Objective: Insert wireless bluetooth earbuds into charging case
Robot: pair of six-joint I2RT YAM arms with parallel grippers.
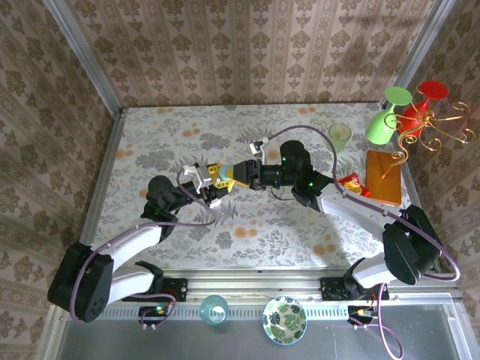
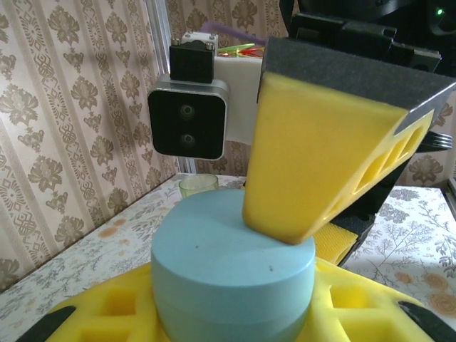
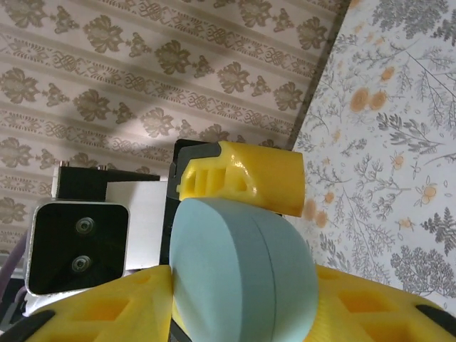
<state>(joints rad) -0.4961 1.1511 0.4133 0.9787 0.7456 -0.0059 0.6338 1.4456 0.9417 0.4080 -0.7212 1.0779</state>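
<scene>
Clamped from opposite sides on one smooth, matte teal-blue puck [image 2: 228, 271], round with a side seam, mid-table: blocky yellow fingers [image 3: 242, 174] of left gripper [image 1: 222, 178] and right gripper [image 1: 244, 172]. The puck is the charging case.

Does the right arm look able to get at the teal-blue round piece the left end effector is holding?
Probably yes. The left end effector holds the teal-blue round piece, and one finger of the right end effector rests on its top edge; nothing stands between them.
</scene>
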